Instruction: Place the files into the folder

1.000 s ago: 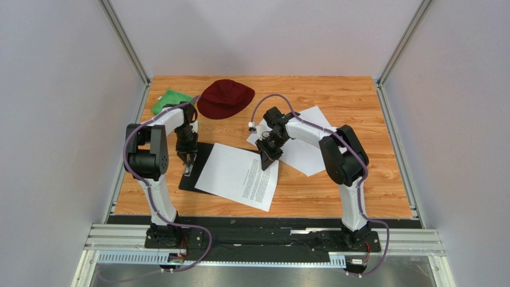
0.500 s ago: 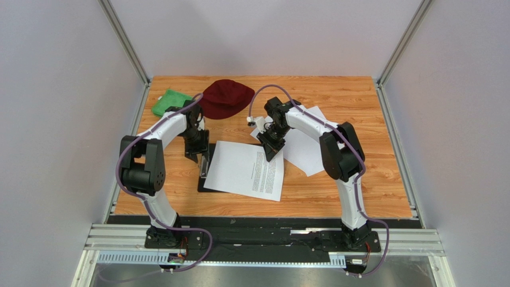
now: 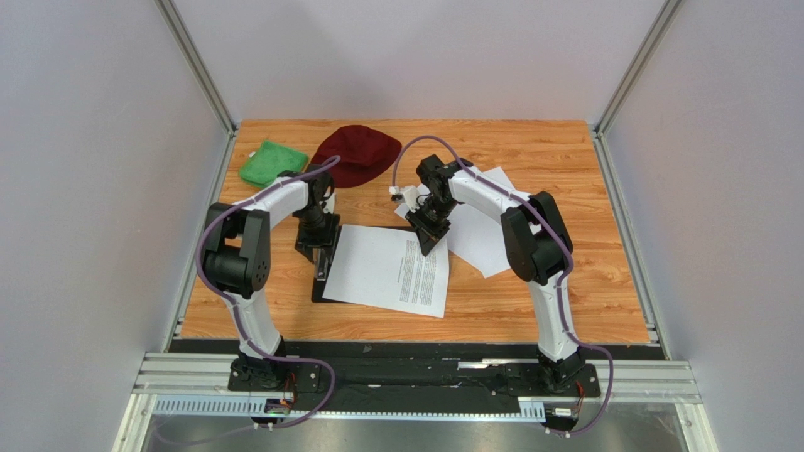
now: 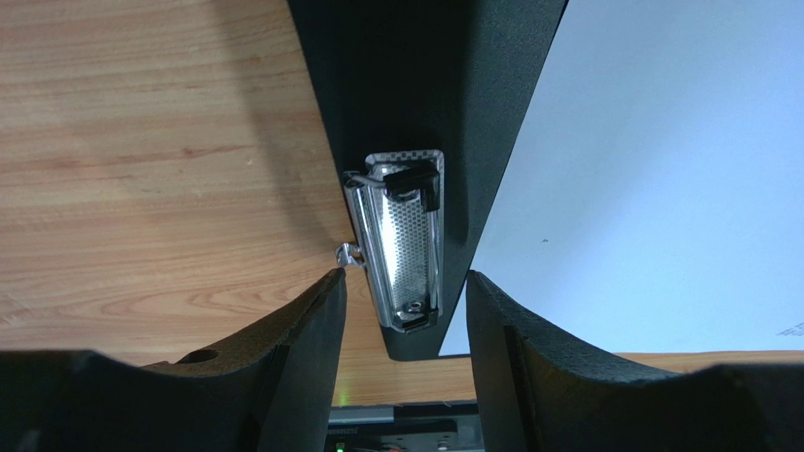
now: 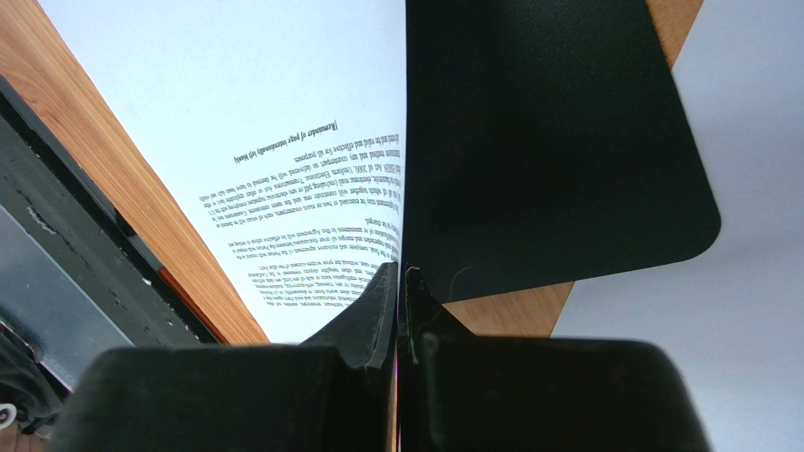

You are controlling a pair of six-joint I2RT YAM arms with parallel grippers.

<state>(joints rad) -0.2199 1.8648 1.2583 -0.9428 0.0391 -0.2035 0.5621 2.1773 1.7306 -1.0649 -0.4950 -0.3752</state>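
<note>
Trouble on the left would come from the silver clip (image 4: 401, 235) of the black clipboard (image 4: 425, 85). The left gripper (image 3: 319, 243) hovers right over the clip with its jaws apart, one finger on either side, holding nothing. If it presses off-centre, a finger could slip off the narrow lever or shove the board across the wooden table (image 3: 566, 301). In the middle, the printed sheet (image 3: 387, 268) lies over the clipboard, but its near edge runs askew to the board and stops just beside the clip, not under it. Clamping now would likely miss the paper or pin it crooked. The right gripper (image 5: 401, 278) is pinched closed on that sheet's far edge, which curls up at the fingers, so a hard push could buckle or crease it. Farther right, the loose sheets (image 3: 477, 247) lie under the right arm, where a sweep could scatter them.
</note>
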